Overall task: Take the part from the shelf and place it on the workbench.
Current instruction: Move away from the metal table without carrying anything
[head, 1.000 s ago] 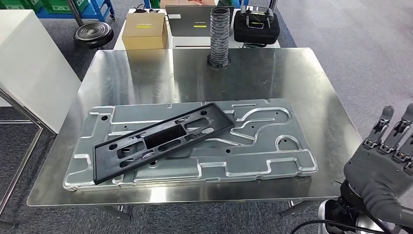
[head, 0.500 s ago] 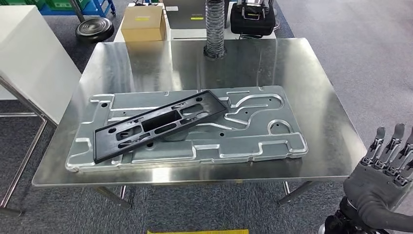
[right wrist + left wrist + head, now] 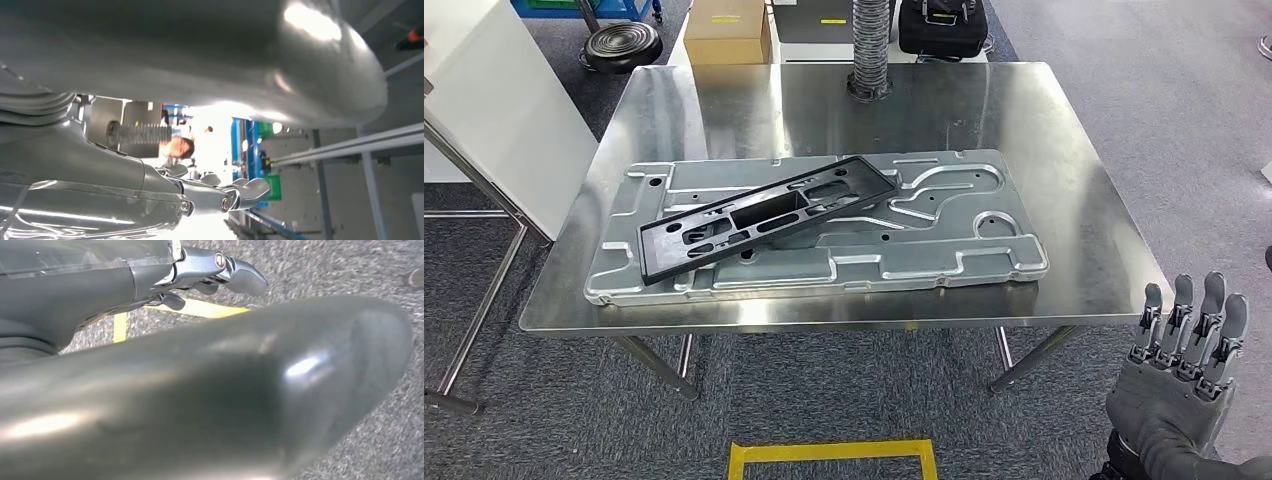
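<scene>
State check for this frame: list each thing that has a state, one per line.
Black part: lying flat and slantwise on the metal panel, unheld.
Metal panel: flat on the workbench.
Workbench: bears the panel and a ribbed hose.
Right hand: raised beside the bench, fingers straight, holding nothing.
Left hand: over the carpet, grip unclear.

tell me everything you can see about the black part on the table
The black part is a long, flat rectangular frame, matte like plastic, with one large rectangular cutout in the middle and smaller slots and holes on both sides. It lies slanted across the silver stamped metal panel on the steel table, its right end farther from the robot. It rests on the panel alone; no hand touches it.
</scene>
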